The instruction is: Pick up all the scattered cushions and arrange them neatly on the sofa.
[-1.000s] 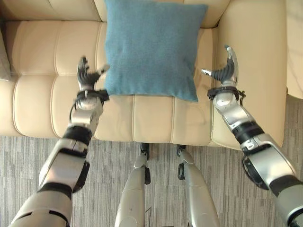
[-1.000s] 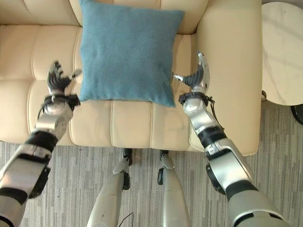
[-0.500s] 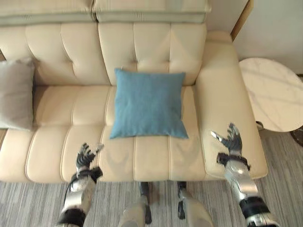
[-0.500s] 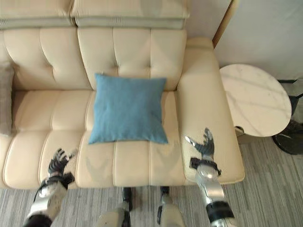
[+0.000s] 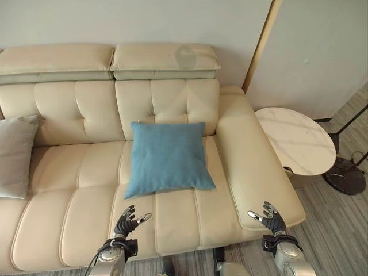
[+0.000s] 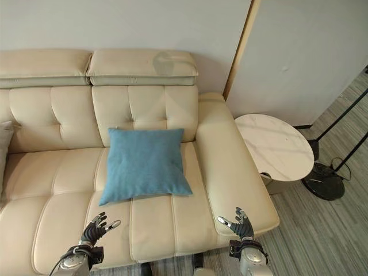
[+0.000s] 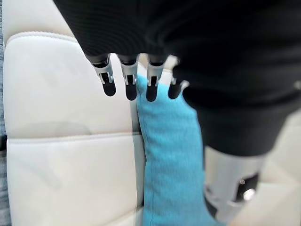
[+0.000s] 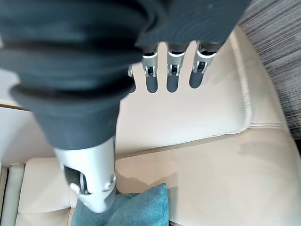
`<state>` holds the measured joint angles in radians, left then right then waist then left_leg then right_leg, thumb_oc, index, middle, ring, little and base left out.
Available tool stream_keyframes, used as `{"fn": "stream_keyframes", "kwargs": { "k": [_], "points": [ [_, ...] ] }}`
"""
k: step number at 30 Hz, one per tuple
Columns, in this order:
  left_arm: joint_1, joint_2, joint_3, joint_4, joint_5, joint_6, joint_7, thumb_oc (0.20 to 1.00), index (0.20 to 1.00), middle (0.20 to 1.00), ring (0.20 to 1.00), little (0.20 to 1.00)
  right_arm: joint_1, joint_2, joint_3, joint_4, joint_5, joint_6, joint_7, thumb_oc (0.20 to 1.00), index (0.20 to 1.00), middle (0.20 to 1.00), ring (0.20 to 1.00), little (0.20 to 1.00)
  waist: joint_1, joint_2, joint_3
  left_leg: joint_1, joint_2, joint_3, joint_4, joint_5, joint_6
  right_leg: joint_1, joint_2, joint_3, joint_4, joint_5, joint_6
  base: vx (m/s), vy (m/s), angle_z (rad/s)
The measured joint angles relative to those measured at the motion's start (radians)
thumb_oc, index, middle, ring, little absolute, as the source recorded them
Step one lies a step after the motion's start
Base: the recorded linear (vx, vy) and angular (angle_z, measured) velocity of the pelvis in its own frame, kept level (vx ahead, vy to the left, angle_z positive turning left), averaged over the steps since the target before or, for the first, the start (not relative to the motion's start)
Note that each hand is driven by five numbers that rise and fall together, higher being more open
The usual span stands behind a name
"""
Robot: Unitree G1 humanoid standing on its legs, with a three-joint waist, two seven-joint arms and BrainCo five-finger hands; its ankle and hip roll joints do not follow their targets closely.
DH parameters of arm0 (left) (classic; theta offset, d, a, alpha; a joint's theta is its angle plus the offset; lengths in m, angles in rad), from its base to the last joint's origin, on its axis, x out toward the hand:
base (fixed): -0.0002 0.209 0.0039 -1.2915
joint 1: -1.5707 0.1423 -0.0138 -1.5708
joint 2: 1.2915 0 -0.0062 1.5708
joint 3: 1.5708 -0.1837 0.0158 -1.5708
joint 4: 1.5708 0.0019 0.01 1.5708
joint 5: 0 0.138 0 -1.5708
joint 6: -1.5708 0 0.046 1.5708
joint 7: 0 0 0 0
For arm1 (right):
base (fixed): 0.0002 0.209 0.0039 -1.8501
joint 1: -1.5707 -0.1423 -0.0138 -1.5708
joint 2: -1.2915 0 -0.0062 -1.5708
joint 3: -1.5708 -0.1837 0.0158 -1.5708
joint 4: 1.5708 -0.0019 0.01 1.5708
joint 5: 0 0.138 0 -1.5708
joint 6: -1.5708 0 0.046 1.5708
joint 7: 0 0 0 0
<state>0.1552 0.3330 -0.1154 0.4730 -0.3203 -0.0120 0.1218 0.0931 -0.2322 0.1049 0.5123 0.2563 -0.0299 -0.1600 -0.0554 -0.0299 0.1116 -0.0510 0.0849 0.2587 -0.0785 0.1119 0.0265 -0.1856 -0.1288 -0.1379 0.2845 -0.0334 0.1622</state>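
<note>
Left eye view: blue cushion (image 5: 168,156) propped against the backrest of the sofa (image 5: 75,172), seemingly placed for neatness, grey cushion (image 5: 14,154) far left, left hand (image 5: 127,221) and right hand (image 5: 269,217) near, fingers spread, empty.

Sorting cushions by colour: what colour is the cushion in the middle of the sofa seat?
Plain blue cushion, clearest in the left eye view.

Blue cushion (image 5: 168,158) on sofa (image 5: 75,178) seat
</note>
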Motion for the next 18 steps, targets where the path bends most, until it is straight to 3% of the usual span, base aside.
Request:
{"fn": "stream_keyframes", "kwargs": {
  "k": [1,2,3,4,5,6,8,9,11,12,13,14,16,18],
  "points": [
    [0.007,0.008,0.003,-0.017,0.026,0.0,-0.003,1.0,1.0,1.0,1.0,1.0,0.0,0.0,0.002,0.0,0.0,0.0,0.004,1.0,1.0,1.0,1.0,1.0,0.016,0.004,0.003,0.001,0.023,0.003,0.001,0.009,-0.013,0.027,-0.001,0.001,0.075,-0.052,0.01,-0.2,-0.138,-0.36],
    [0.015,0.017,0.011,-0.019,0.031,0.004,-0.002,1.0,1.0,1.0,1.0,1.0,-0.006,-0.003,0.001,-0.002,0.0,-0.001,0.011,1.0,1.0,1.0,1.0,1.0,0.029,0.003,0.002,0.001,0.034,0.008,0.002,0.027,-0.036,0.115,-0.017,0.003,0.054,-0.093,0.043,-0.38,-0.327,-0.49],
    [0.032,0.004,0.047,-0.017,0.036,0.004,0.001,1.0,1.0,1.0,1.0,1.0,-0.005,-0.007,0.001,-0.012,0.0,0.0,0.012,1.0,1.0,1.0,1.0,1.0,0.053,-0.004,0.0,-0.003,0.045,0.028,0.008,0.053,-0.058,0.181,-0.011,0.003,-0.036,-0.155,0.034,-0.37,-0.382,-0.47],
    [0.03,-0.013,0.069,-0.011,0.036,0.005,0.007,1.0,1.0,1.0,1.0,1.0,-0.003,-0.013,0.001,-0.021,0.0,-0.002,0.012,1.0,1.0,1.0,1.0,1.0,0.068,0.003,0.004,-0.03,0.062,0.03,0.041,0.053,-0.058,0.186,0.014,0.004,-0.088,-0.145,-0.059,-0.28,-0.314,-0.56],
    [0.04,-0.044,0.084,-0.017,0.036,0.006,0.012,1.0,1.0,1.0,1.0,1.0,-0.003,-0.022,0.0,-0.021,0.0,-0.002,0.011,1.0,1.0,1.0,1.0,1.0,0.079,0.034,0.003,-0.052,0.098,0.032,0.061,0.069,-0.047,0.186,0.055,0.012,-0.133,-0.101,-0.09,-0.12,-0.181,-0.44],
    [0.045,-0.053,0.078,-0.017,0.036,0.006,0.014,1.0,1.0,1.0,1.0,1.0,-0.005,-0.029,0.004,-0.019,0.0,0.0,0.01,1.0,1.0,1.0,1.0,1.0,0.088,0.045,0.004,-0.076,0.122,0.024,0.066,0.093,-0.045,0.189,0.079,0.029,-0.178,-0.073,-0.112,-0.13,-0.163,-0.32],
    [0.056,-0.068,0.076,-0.005,0.036,0.015,0.015,1.0,1.0,1.0,1.0,1.0,0.003,-0.048,0.005,-0.013,0.0,0.014,0.01,1.0,1.0,1.0,1.0,1.0,0.09,0.065,0.004,-0.083,0.121,0.0,0.077,0.119,-0.053,0.197,0.116,0.024,-0.222,-0.03,-0.136,-0.27,-0.24,0.03],
    [0.054,-0.068,0.077,-0.006,0.036,0.016,0.02,1.0,1.0,1.0,1.0,1.0,0.002,-0.079,0.005,-0.018,0.0,0.018,0.009,1.0,1.0,1.0,1.0,1.0,0.078,0.078,0.02,-0.126,0.155,-0.031,0.097,0.198,-0.111,0.182,0.151,0.002,-0.218,-0.02,-0.161,-0.34,-0.209,0.23],
    [0.032,-0.063,0.076,-0.007,0.036,0.016,0.024,1.0,1.0,1.0,1.0,1.0,-0.005,-0.102,0.004,-0.039,0.0,0.017,0.006,1.0,1.0,1.0,1.0,1.0,0.084,0.069,0.045,-0.158,0.171,-0.043,0.104,0.294,-0.155,0.168,0.162,-0.009,-0.219,-0.009,-0.195,-0.27,-0.122,0.19],
    [0.028,-0.063,0.076,-0.007,0.036,0.016,0.025,1.0,1.0,1.0,1.0,1.0,-0.01,-0.111,0.005,-0.046,0.0,0.017,0.003,1.0,1.0,1.0,1.0,1.0,0.083,0.061,0.057,-0.17,0.167,-0.069,0.105,0.316,-0.139,0.154,0.162,-0.025,-0.213,-0.002,-0.213,-0.15,-0.055,0.04],
    [0.026,-0.063,0.076,-0.007,0.036,0.017,0.025,1.0,1.0,1.0,1.0,1.0,-0.021,-0.116,0.007,-0.047,0.0,0.017,0.001,1.0,1.0,1.0,1.0,1.0,0.083,0.054,0.063,-0.173,0.15,-0.103,0.105,0.316,-0.14,0.135,0.163,-0.027,-0.201,0.002,-0.227,-0.11,-0.055,0.1],
    [0.023,-0.063,0.076,-0.007,0.036,0.018,0.025,1.0,1.0,1.0,1.0,1.0,-0.028,-0.116,0.005,-0.049,0.0,0.016,0.0,1.0,1.0,1.0,1.0,1.0,0.076,0.046,0.069,-0.172,0.128,-0.114,0.102,0.284,-0.17,0.134,0.158,-0.033,-0.207,0.006,-0.236,-0.17,-0.084,0.12],
    [-0.001,-0.056,0.077,-0.007,0.035,0.018,0.025,1.0,1.0,1.0,1.0,1.0,-0.035,-0.114,0.013,-0.05,0.0,0.017,0.001,1.0,1.0,1.0,1.0,1.0,0.055,0.024,0.084,-0.132,0.073,-0.106,0.158,0.127,-0.142,0.126,0.141,-0.059,-0.215,0.037,-0.261,-0.13,-0.056,0.34],
    [-0.035,-0.045,0.076,-0.009,0.035,0.018,0.025,1.0,1.0,1.0,1.0,1.0,-0.04,-0.108,0.038,-0.056,0.0,0.018,0.008,1.0,1.0,1.0,1.0,1.0,0.034,0.001,0.098,-0.073,0.06,-0.082,0.193,0.007,-0.122,0.126,0.128,-0.071,-0.224,0.039,-0.266,-0.08,-0.012,0.48]
  ]
}}
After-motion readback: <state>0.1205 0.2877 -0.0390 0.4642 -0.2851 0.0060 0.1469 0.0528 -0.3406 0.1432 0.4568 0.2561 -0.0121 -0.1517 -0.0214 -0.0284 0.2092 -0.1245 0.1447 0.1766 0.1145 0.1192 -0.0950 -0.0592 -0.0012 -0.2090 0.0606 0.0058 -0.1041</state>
